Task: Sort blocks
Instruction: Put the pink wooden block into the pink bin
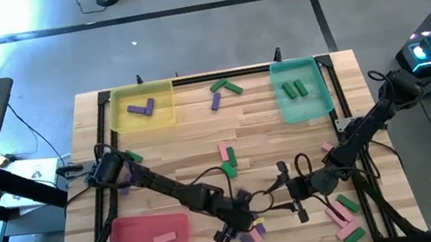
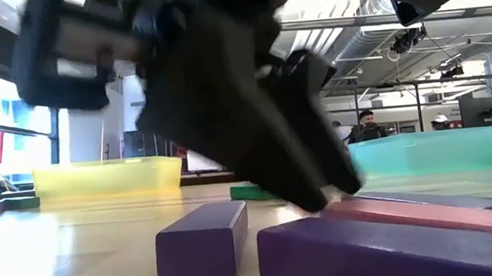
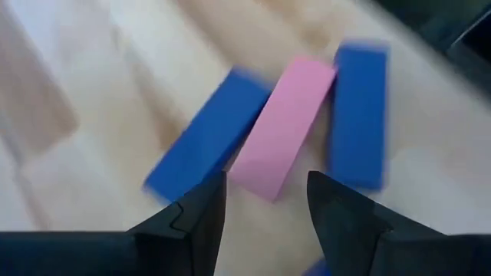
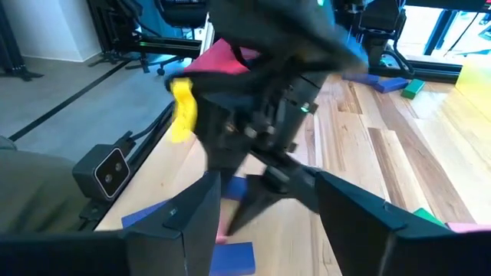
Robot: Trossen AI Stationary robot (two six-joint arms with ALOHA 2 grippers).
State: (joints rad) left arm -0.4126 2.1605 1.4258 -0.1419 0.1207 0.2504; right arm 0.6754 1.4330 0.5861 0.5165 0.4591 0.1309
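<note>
Wooden planks are forming the table (image 1: pixel 201 141), with 3 smooth plastic trays sitting toward its edges. Near the front edge, the left pincer (image 3: pixel 265 211) is hovering, fingers apart, over a pink block (image 3: pixel 282 126) wedged between 2 purple blocks (image 3: pixel 207 138); closing off-centre could catch a neighbour. The right pincer (image 1: pixel 292 189) is waiting apart nearby.
</note>
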